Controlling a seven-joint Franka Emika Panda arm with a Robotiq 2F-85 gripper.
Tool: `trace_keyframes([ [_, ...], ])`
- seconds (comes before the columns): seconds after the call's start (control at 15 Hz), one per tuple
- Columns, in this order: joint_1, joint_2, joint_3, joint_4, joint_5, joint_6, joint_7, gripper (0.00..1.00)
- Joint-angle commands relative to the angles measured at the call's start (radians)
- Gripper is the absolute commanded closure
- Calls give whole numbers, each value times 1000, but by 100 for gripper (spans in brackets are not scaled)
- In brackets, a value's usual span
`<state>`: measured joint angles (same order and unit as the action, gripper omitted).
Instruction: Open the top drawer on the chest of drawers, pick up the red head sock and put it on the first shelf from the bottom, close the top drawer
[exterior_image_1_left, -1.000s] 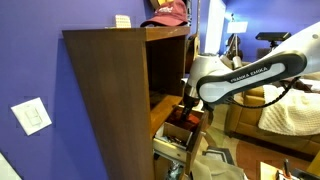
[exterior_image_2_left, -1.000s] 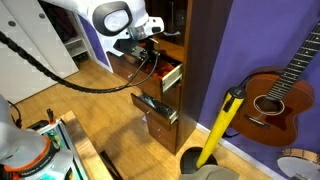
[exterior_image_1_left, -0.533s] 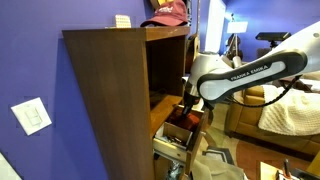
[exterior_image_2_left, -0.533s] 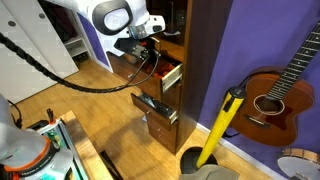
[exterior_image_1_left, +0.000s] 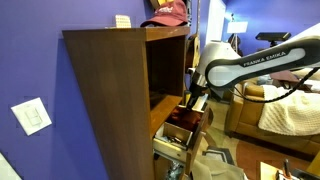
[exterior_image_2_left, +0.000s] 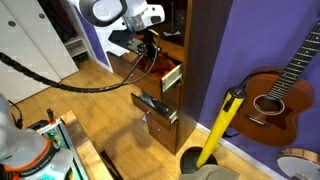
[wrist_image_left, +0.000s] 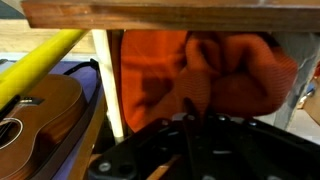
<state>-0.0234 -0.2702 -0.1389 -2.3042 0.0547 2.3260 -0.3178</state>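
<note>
1. In the wrist view the red head sock (wrist_image_left: 200, 75) bunches at twelve o'clock from the gripper (wrist_image_left: 196, 120), just under the open drawer's front board (wrist_image_left: 170, 14). If I rise carelessly, the cloth may snag that edge and drop.
2. I cannot tell whether the gripper pinches the sock.
3. The top drawer (exterior_image_2_left: 170, 73) stands open; the red head sock shows in it.

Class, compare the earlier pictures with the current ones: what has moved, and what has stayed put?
The arm has lifted, carrying the gripper upward above the open top drawer. In the wrist view a red cloth sits just below the open drawer's wooden front edge; whether the gripper clamps it cannot be told. The top drawer and lower drawer remain open; the guitar and maroon cap have not moved.
</note>
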Motion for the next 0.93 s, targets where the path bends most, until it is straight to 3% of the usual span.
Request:
trace_keyframes([
  [0.0, 3, -90, -23, -22, 51, -48, -51, 98],
  [0.47, 28, -211, -27, -58, 80, 29, -70, 98],
  [0.87, 89, -250, -20, -119, 102, 290, -66, 98],
])
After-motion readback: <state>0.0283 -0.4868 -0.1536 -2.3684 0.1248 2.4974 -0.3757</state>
